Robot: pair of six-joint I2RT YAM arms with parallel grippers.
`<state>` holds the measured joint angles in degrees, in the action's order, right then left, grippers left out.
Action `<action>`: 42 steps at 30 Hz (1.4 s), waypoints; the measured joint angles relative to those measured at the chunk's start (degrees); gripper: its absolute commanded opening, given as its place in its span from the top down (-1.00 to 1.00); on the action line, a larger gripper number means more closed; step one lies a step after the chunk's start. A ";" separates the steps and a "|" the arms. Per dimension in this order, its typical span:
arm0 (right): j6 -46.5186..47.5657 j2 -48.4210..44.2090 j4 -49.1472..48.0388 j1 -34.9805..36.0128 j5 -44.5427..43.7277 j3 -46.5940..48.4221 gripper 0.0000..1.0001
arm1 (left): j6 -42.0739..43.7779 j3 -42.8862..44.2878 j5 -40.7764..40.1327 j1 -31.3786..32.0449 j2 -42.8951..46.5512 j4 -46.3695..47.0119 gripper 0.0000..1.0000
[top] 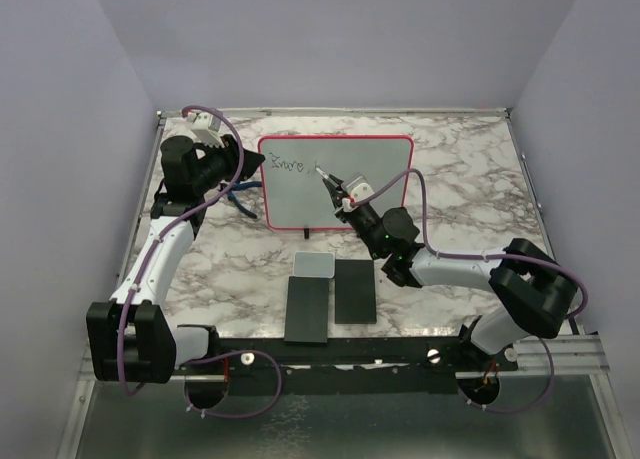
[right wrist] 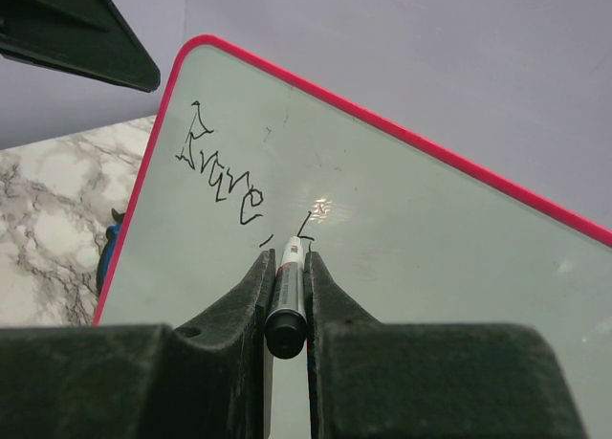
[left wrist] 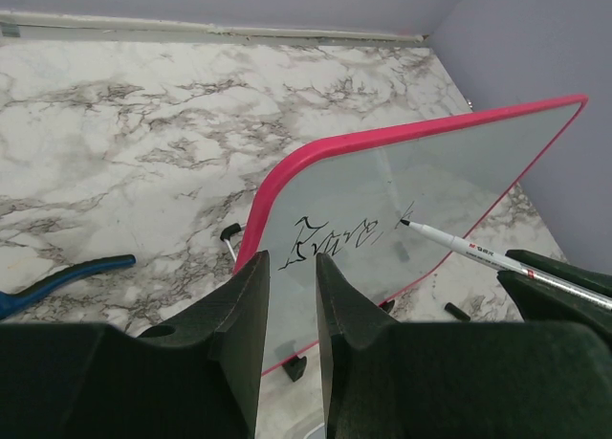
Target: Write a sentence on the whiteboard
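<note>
- My right gripper (right wrist: 287, 267) is closed narrow on the marker (right wrist: 288, 305). The marker's long axis points forward into the whiteboard (right wrist: 430, 257).
- The whiteboard stands upright at mid-table. The sentence (top: 287, 165) starts at its upper left. My tip is just right of the last stroke, so the free board lies to the right.
- My left gripper (left wrist: 292, 276) is narrow near the board's left rim. It does not grip the board.
- I cannot read the written word, and I cannot tell if the tip touches.
</note>
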<state>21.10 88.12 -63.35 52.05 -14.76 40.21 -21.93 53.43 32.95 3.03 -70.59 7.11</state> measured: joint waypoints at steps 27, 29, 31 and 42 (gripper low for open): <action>-0.04 -0.68 -0.07 0.09 -2.29 -1.44 0.99 | 0.00 0.00 0.00 0.11 0.00 0.00 0.46; -0.04 -0.70 -0.07 0.09 -2.32 -1.44 0.99 | 0.00 0.00 0.00 0.11 0.00 0.00 0.46; -0.04 -0.79 -0.04 0.09 -2.27 -1.46 0.99 | 0.00 0.00 0.00 0.11 0.00 0.00 0.46; -0.24 -5.60 0.00 0.07 1.68 -3.85 0.99 | 0.00 0.00 0.00 0.11 0.00 0.00 0.46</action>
<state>20.86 82.52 -63.35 52.12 -13.08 36.36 -21.93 53.43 32.95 3.14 -70.59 7.11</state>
